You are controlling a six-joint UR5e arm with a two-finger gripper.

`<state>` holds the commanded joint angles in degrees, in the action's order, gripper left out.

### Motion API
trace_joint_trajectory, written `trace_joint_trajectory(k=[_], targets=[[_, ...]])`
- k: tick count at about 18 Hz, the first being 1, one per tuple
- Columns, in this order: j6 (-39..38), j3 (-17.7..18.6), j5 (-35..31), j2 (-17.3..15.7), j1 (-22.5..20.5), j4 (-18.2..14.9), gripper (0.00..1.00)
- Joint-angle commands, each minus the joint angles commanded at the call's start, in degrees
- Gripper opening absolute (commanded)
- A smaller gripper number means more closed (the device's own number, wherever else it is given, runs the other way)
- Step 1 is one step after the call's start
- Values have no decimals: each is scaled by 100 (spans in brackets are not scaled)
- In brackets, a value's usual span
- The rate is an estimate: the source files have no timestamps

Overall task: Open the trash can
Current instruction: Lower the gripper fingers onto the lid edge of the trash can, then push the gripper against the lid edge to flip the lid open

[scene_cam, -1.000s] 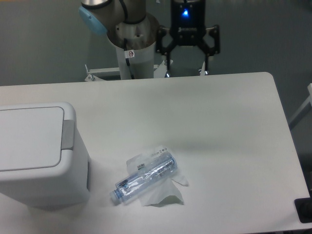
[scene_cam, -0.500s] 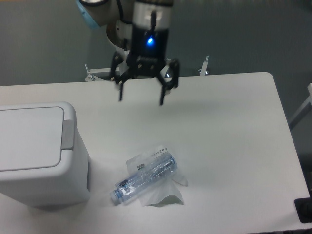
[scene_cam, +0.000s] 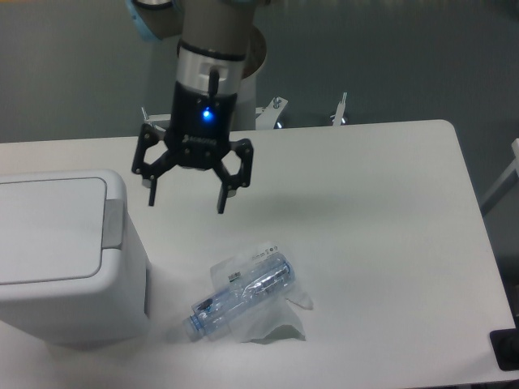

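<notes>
The trash can [scene_cam: 61,259] is a boxy white bin at the table's left edge. Its flat lid [scene_cam: 45,229] lies shut, with a grey tab [scene_cam: 113,222] on its right side. My gripper [scene_cam: 186,203] hangs open above the table, a little right of and above the tab, fingers pointing down and nothing between them. A blue light glows on its body.
A clear plastic bottle [scene_cam: 242,292] lies on its side on a crumpled white tissue [scene_cam: 274,324] at the front middle of the white table [scene_cam: 373,219]. A dark object [scene_cam: 507,350] sits at the table's front right corner. The arm's base stands behind the table.
My gripper has swung from the back right of the table leftward and frontward toward the trash can, staying open. The bin and bottle have not moved.
</notes>
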<state>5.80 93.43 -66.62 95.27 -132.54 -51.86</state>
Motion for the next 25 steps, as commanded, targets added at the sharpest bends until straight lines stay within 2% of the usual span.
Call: trace_joint_trajectory(k=[16,25], targets=[[-97,-9,0,220,211,53,100],[-97,0,-9,238,247,88,100]])
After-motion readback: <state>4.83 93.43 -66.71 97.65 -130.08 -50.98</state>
